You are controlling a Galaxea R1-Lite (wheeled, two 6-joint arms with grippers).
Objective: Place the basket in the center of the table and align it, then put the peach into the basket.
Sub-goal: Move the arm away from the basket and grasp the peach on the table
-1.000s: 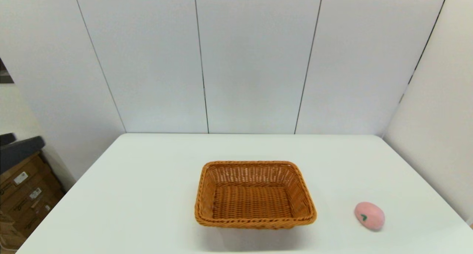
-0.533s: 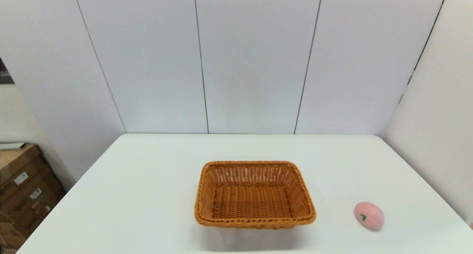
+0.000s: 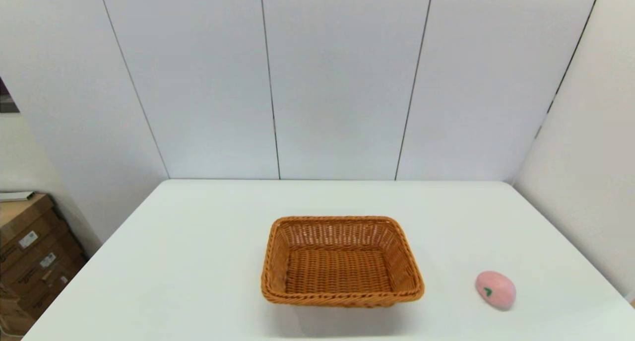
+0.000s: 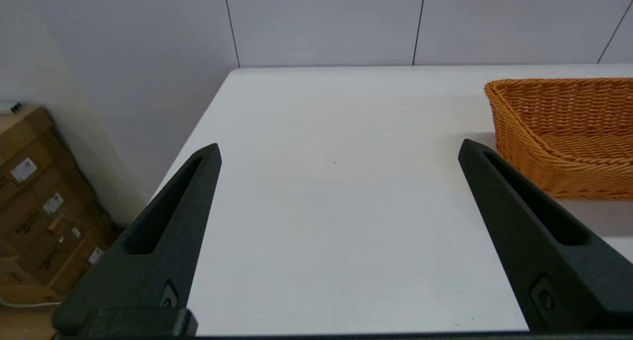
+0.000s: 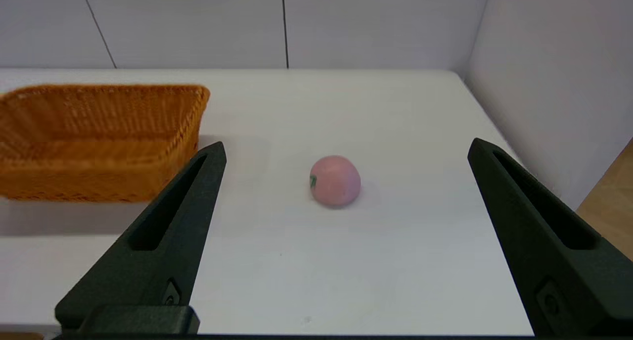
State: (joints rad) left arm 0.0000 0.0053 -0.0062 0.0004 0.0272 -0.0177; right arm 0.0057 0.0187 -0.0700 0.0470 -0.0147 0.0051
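The orange-brown wicker basket [image 3: 342, 261] [image 4: 568, 132] [image 5: 99, 137] sits empty near the middle of the white table [image 3: 198, 261], square to its edges. The pink peach [image 3: 495, 290] [image 5: 335, 179] lies on the table to the basket's right, near the front. Neither arm shows in the head view. My left gripper [image 4: 339, 149] is open over bare table left of the basket. My right gripper [image 5: 346, 149] is open too, held back from the peach, which shows between its fingers.
White wall panels close off the table's far and right sides. Stacked cardboard boxes [image 3: 30, 251] [image 4: 34, 206] stand on the floor past the table's left edge. Bare tabletop lies all around the basket and peach.
A dark object above the boxes at the far left of the head view has gone from sight. The basket and peach have not moved.
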